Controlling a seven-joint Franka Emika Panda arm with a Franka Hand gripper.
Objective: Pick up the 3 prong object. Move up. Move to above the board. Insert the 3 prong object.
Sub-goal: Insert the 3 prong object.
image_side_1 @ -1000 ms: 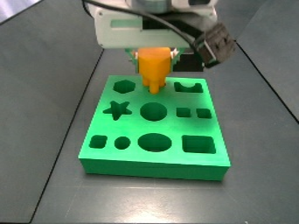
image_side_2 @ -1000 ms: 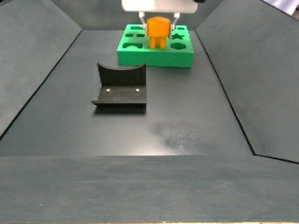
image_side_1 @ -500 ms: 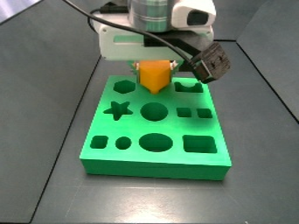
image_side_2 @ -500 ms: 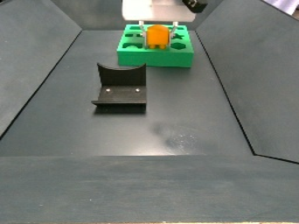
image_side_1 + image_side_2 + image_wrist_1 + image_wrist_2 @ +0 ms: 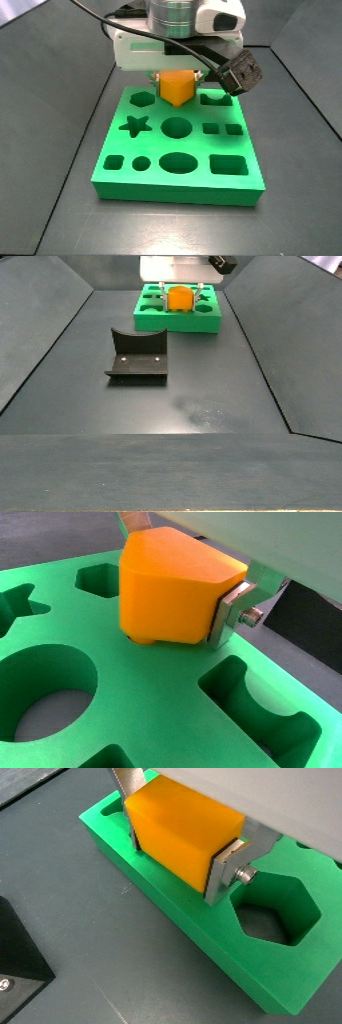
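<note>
The orange 3 prong object [image 5: 171, 587] sits between my gripper's [image 5: 174, 592] silver fingers [image 5: 230, 610], which are shut on it. Its lower end rests down on the green board [image 5: 147, 682], and a short stub of a prong shows at its base in a wrist view. It also shows in the wrist view [image 5: 181, 828] at the board's edge [image 5: 174, 908] beside the hexagon hole. In both side views the orange piece [image 5: 175, 87] [image 5: 178, 299] stands at the edge of the board [image 5: 160, 160] [image 5: 160, 322], under the gripper [image 5: 175, 80].
A black block with a curved notch [image 5: 136, 355] stands on the dark floor, well away from the board. Its corner shows in a wrist view [image 5: 20, 963]. Sloped dark walls enclose the floor. A cable and black connector [image 5: 243, 72] hang by the gripper.
The gripper has moved down with the orange piece, from above the board until the piece sits low on it. In the last half second little has moved.
</note>
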